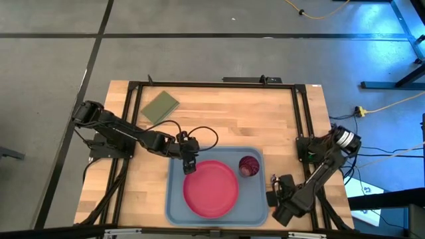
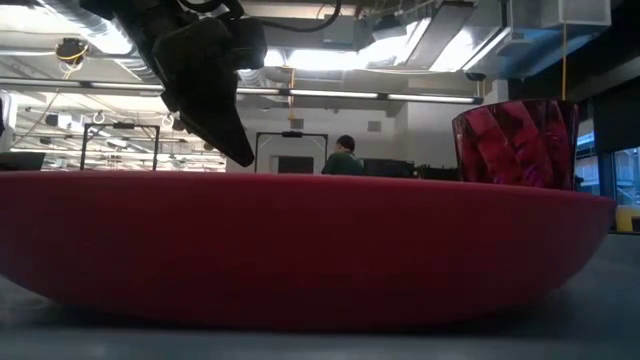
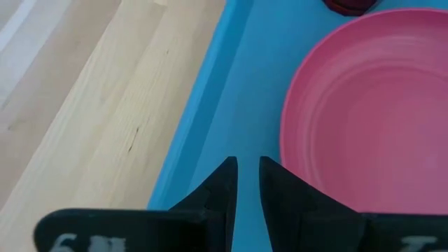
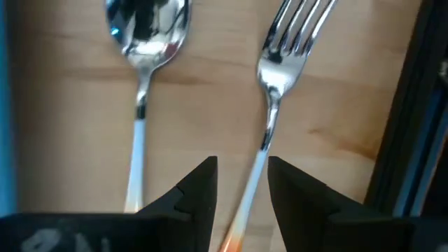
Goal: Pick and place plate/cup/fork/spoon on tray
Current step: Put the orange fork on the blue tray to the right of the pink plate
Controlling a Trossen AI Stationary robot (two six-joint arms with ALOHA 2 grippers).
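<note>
plate [image 1: 211,188] + cup [image 1: 249,166] already on tray [image 1: 174,199] | fork [image 4: 280,66], spoon [image 4: 143,42] left on table beside tray | right gripper [image 4: 241,189] parted, straddling fork handle, not pinching | left gripper [image 3: 248,182] narrowly parted, empty, over tray

My wooden table [image 1: 219,119] carries the light-blue tray [image 1: 176,206], an olive-green pad [image 1: 160,107] near its far left corner, and the spoon [image 4: 145,63] and fork [image 4: 280,70] side by side.

Robotics lab: wooden table [image 1: 219,119] in a black frame, strip-lit ceiling [image 2: 400,50], floor cables [image 1: 392,103].
</note>
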